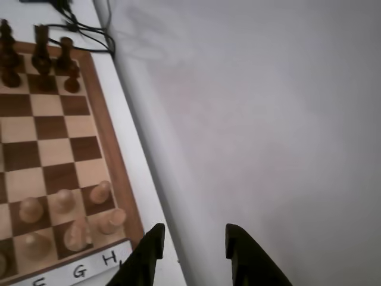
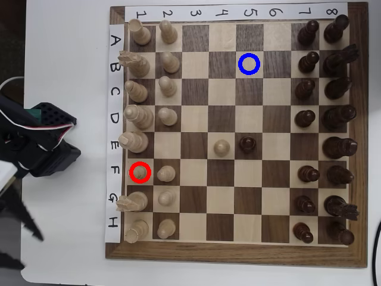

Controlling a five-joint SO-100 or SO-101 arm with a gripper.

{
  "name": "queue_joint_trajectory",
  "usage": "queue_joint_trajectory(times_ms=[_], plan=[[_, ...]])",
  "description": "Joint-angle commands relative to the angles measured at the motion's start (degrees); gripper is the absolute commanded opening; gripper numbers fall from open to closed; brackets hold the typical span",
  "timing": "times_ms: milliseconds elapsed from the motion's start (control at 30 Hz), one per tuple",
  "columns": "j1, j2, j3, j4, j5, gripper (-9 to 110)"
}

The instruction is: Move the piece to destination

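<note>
Empty and open, my tool hangs off the board beside row H, so reaching the piece in the red ring, I judge, risks toppling crowded neighbours before the blue ring.

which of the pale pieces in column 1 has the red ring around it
The piece in row F, column 1, in the overhead view. It alone sits inside the red ring; its column-1 neighbours have no ring.
</note>
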Motion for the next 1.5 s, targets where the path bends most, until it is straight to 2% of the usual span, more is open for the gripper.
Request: queue_joint_trajectory(times_ms=[0, 133, 400, 933, 1467], plan=[[-5.3, 0.5, 1.9, 0.2, 2.9, 13], [-12.6, 3.1, 7.9, 0.3, 5.4, 12], [-24.2, 4.5, 18.9, 0.3, 12.5, 17], [-21.5, -0.2, 25.0, 0.7, 24.7, 17], [-22.1, 1.3, 33.6, 0.9, 24.0, 16]])
